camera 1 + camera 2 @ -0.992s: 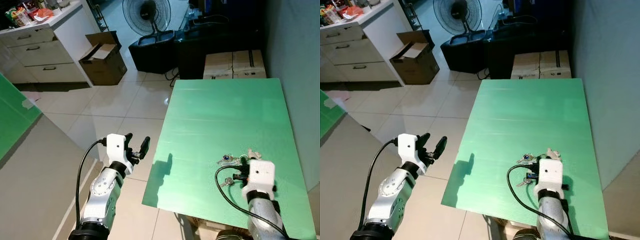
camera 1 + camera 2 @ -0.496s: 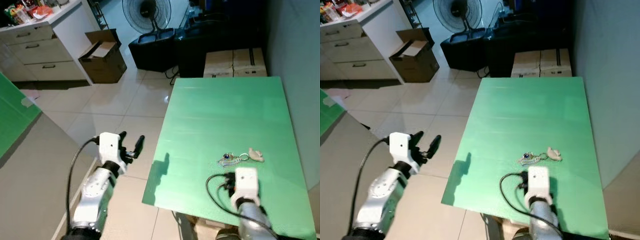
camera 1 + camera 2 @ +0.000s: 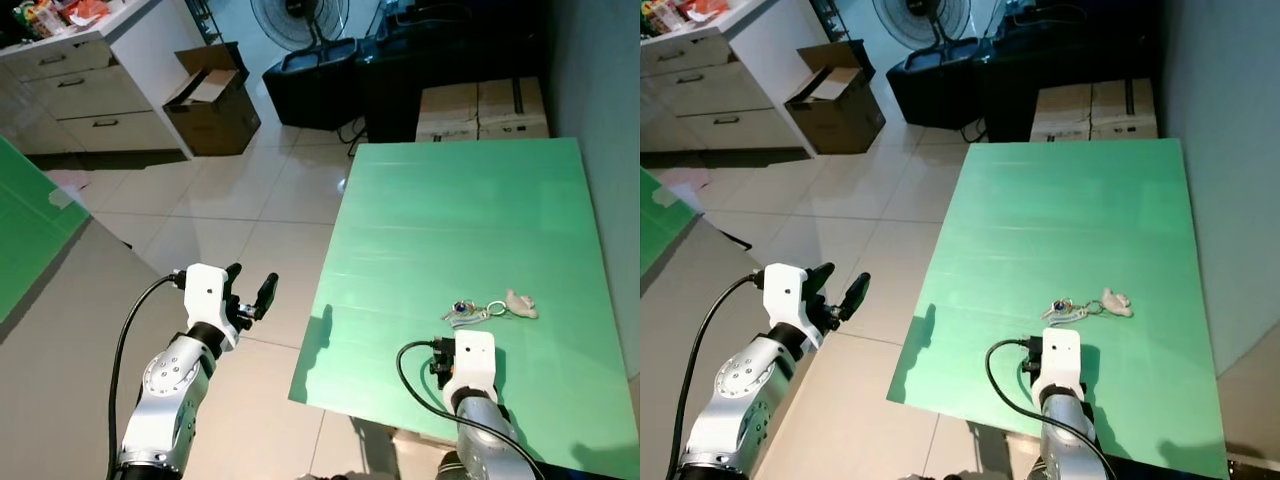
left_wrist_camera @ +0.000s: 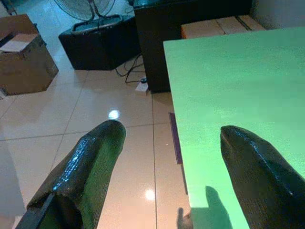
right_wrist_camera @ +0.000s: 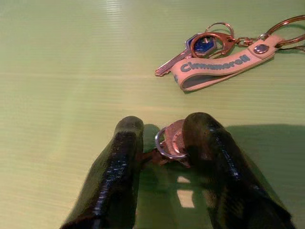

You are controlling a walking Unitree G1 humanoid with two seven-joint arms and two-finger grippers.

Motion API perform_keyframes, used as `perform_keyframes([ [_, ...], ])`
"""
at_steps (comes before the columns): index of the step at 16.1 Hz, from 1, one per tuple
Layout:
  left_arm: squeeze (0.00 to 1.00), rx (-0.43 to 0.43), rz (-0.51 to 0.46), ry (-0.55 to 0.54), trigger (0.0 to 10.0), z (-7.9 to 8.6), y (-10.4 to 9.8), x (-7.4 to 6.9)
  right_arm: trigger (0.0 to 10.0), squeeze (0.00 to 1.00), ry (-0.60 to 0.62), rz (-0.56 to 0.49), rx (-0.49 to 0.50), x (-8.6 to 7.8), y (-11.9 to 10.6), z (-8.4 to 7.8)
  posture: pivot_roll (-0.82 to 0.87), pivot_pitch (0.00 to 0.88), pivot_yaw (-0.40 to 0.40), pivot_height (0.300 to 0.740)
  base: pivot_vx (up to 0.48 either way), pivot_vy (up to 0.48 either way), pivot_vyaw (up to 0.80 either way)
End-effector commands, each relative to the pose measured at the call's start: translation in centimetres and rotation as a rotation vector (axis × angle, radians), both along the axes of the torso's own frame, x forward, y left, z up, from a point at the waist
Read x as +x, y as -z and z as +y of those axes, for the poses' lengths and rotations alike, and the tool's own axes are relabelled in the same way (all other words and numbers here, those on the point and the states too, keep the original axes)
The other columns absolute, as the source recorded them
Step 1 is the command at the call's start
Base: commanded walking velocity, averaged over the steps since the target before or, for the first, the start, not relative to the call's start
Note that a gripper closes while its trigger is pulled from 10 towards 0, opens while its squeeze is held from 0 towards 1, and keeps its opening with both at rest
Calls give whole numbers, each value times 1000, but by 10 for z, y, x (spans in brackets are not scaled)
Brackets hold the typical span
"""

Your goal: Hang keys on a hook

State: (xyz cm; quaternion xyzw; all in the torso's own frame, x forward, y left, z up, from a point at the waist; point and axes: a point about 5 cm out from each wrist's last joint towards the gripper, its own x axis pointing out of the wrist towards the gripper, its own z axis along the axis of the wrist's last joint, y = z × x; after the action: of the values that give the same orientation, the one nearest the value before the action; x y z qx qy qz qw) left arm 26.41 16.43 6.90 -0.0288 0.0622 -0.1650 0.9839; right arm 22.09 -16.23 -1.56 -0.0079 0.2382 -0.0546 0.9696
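one key (image 5: 172,141) between right gripper's open fingers.

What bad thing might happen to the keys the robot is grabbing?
1. The right gripper's open fingers have a small key ring only at their tips, so it may slip out when lifted.
2. A second bunch, the strap keychain, lies close ahead on the green table; a forward nudge might push it along.
3. The left gripper hangs open over the floor beside the table, too far off to catch a dropped key.
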Motion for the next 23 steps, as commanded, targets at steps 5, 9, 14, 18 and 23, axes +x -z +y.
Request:
perform_keyframes([
  [5, 0, 31, 24, 1, 10000, 11, -1, 1, 0, 0, 26, 116, 51, -17, 21, 12, -202, 127, 399, 740, 0, 0, 0],
  [9, 0, 22, 26, 18, 10000, 4, 0, 9, 0, 0, 15, 60, 16, -9, 11, 13, -225, 112, 388, 740, 0, 0, 0],
  [14, 0, -8, 24, 15, 10000, -6, 4, 16, 0, 0, 15, -38, -61, 8, -11, 5, -260, 74, 353, 740, 0, 0, 0],
  [18, 0, -41, -1, 16, 10000, -20, 0, 34, 0, 0, -3, -146, -124, 28, -37, 0, -304, 7, 338, 740, 0, 0, 0],
  [23, 0, -57, -29, 41, 10000, -32, -3, 47, 0, 0, -24, -317, -198, 56, -84, 0, -347, 0, 357, 740, 0, 0, 0],
])
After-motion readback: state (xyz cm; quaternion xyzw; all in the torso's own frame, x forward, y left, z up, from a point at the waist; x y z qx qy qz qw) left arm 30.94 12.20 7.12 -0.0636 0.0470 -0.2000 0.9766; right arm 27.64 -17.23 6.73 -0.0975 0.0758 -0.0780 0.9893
